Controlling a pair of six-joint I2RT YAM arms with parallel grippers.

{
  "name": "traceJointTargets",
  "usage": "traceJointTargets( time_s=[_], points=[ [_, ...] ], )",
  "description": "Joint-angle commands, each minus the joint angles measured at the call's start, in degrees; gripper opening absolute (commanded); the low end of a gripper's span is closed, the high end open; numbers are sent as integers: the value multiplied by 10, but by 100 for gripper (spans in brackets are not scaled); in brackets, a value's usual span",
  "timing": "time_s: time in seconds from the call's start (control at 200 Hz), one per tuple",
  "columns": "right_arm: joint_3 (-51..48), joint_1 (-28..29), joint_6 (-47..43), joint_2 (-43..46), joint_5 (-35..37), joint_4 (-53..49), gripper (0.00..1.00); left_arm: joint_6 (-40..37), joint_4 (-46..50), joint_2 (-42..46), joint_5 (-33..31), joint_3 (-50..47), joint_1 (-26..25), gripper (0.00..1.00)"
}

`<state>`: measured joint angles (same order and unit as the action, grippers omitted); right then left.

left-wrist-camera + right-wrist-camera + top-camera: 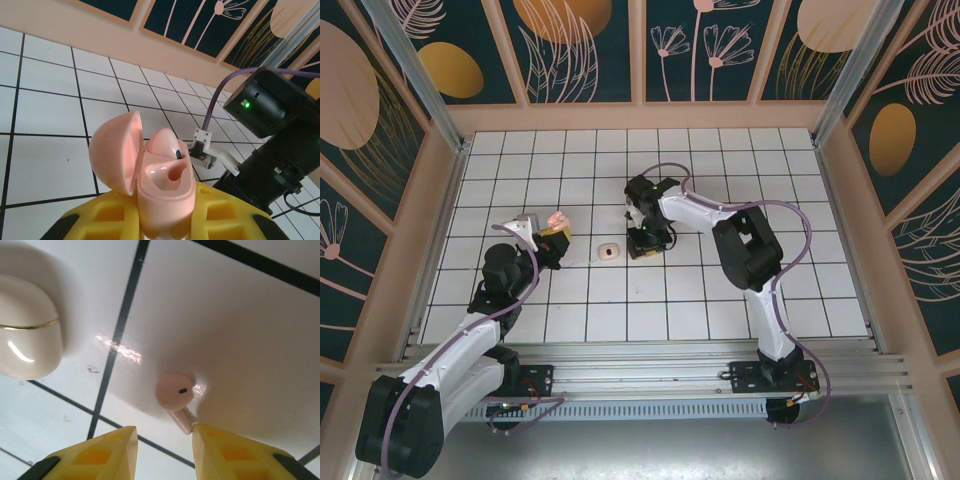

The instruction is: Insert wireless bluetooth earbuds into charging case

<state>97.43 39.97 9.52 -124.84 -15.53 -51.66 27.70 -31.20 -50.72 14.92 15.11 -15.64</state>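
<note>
My left gripper (165,222) is shut on the pink charging case (167,192), held up off the table with its lid (117,150) swung open to the left. One pink earbud (164,142) sits in the case's far socket, and the near socket is an empty hollow. In the top view the case (557,217) shows at the left gripper (550,236). The other earbud (175,390) lies on a white tile, its stem pointing toward my right gripper (165,440). That gripper is open, low over the tile, and its right finger (220,450) is near the stem's tip.
A cream rounded box with a gold seam (25,335) rests on the tile left of the right gripper, seen from above as a small beige piece (610,251). The right arm (265,150) stands close beyond the held case. Wooden walls (640,117) ring the tiled table.
</note>
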Motion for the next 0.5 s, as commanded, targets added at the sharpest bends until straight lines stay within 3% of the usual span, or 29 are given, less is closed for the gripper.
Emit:
traceJointTargets(
  time_s=[0.0,0.165,0.495],
  points=[
    [41,-1,9,33,11,-33,35,-9,-2,7,2,10,5,12],
    [92,-4,-1,4,57,-61,41,-12,3,9,1,12,4,12],
    [131,7,-22,-45,77,-96,40,-12,6,13,-1,10,5,12]
  ],
)
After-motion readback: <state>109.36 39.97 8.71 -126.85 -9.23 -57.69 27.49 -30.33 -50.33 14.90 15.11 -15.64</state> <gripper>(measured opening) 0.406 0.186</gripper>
